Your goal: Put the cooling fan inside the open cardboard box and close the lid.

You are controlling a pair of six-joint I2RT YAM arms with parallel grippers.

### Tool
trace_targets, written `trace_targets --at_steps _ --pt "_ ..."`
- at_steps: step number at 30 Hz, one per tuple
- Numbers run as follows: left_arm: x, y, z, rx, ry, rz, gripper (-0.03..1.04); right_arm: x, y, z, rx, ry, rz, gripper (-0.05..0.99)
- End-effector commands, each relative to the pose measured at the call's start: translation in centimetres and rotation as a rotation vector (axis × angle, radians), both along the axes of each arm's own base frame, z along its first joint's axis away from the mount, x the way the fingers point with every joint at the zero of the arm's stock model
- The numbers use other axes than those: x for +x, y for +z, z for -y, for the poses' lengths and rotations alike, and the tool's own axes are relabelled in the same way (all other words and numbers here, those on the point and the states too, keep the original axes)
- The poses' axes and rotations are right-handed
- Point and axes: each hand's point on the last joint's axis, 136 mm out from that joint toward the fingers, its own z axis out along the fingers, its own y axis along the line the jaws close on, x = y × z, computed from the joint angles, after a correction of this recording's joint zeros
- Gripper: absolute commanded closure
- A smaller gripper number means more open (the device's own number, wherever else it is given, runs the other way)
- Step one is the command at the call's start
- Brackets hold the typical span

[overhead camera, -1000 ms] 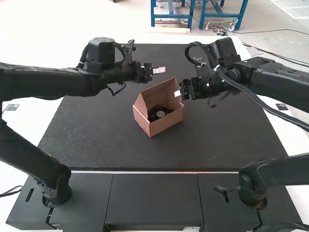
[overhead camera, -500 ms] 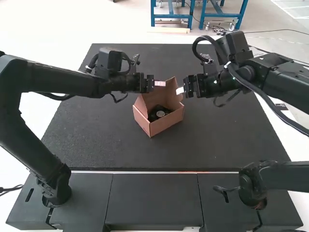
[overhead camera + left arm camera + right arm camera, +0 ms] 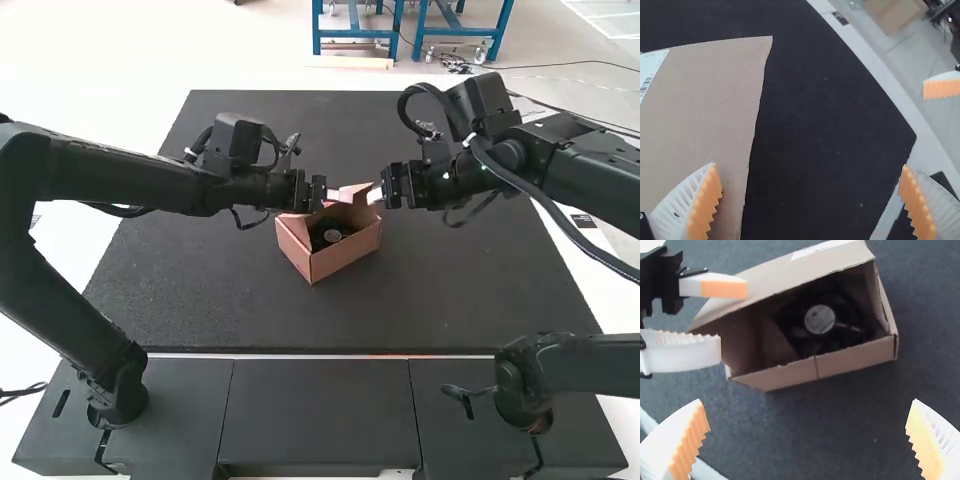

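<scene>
Left gripper [image 3: 343,190] and right gripper [image 3: 375,193] both wide open, empty, at the cardboard box [image 3: 330,255].
My left fingers straddle the edge of the lid [image 3: 790,270], one above it, one beside the box wall; contact I cannot tell. My right gripper hangs just beside the box's far right corner. Cooling fan [image 3: 820,320] lies inside the box, on the black mat [image 3: 200,280] mid-worktop. Lid slants over the opening, not shut.

I'm reading no legible text: I'm seeing only a barcode label [image 3: 650,70] on the cardboard box [image 3: 705,110] flap, its print too small.
</scene>
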Motion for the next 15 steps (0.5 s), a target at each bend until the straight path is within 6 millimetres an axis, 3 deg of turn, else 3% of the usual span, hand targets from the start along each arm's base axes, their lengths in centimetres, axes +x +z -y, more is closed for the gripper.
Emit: trace_targets --at_steps 1,9,15 --pt "-1.8 1.2 0.7 -0.032 -0.048 0.011 0.19 0.2 0.6 0.6 0.019 -0.026 0.003 0.02" --pt "-3.5 -2.2 0.4 -0.015 -0.063 -0.007 0.19 0.3 0.3 1.6 0.008 -0.061 -0.019 0.02" --pt "-4.2 -3.5 0.5 -0.014 -0.081 0.028 0.19 0.2 0.3 1.7 0.01 -0.065 -0.025 0.02"
